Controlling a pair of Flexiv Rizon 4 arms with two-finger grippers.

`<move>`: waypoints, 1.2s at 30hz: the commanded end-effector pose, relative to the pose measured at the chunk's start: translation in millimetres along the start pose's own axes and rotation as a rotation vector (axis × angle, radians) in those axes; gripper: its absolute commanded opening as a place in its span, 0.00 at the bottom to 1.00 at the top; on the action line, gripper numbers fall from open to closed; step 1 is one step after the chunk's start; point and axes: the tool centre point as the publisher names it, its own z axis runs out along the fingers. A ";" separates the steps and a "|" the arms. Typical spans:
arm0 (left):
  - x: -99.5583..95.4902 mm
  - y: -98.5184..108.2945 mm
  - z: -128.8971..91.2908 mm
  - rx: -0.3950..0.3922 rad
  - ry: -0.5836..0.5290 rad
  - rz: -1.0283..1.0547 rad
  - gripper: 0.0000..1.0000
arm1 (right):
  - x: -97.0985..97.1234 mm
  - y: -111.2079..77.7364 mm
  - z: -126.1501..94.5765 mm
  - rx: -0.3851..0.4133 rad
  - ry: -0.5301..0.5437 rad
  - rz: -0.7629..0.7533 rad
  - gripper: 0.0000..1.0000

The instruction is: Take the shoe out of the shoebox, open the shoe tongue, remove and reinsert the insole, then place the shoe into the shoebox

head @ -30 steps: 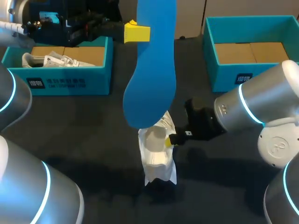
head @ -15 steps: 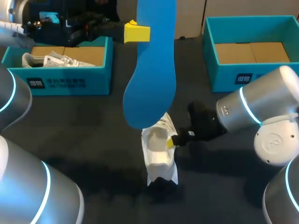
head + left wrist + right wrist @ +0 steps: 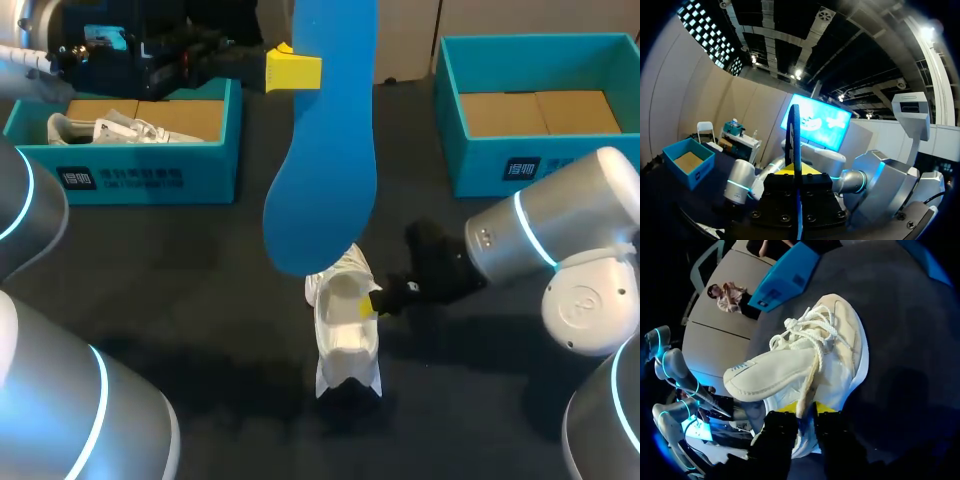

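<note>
Sneaker (image 3: 347, 335) clamped at its rim by right gripper (image 3: 372, 300).
Above it, blue insole (image 3: 325, 160) was pinched upright by left gripper (image 3: 300, 70).

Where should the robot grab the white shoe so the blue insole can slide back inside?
Best by the side rim of its opening, coming from the robot's right, where the right gripper pinches it. The shoe sits on its sole with the opening facing up and the tongue pulled out, so a side pinch probably leaves the hole free for the insole above it.
</note>
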 end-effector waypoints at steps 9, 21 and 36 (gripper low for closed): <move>0.4 -0.5 0.6 -0.002 -0.002 -0.001 0.00 | 26.5 -2.4 -31.9 -0.013 0.056 -0.036 1.00; 0.4 -0.5 0.6 -0.002 -0.002 -0.001 0.00 | 32.1 -2.6 -74.8 -0.075 0.229 -0.061 1.00; 0.4 -0.5 0.6 -0.002 -0.002 -0.001 0.00 | 46.9 17.2 -99.6 -0.064 0.285 -0.052 1.00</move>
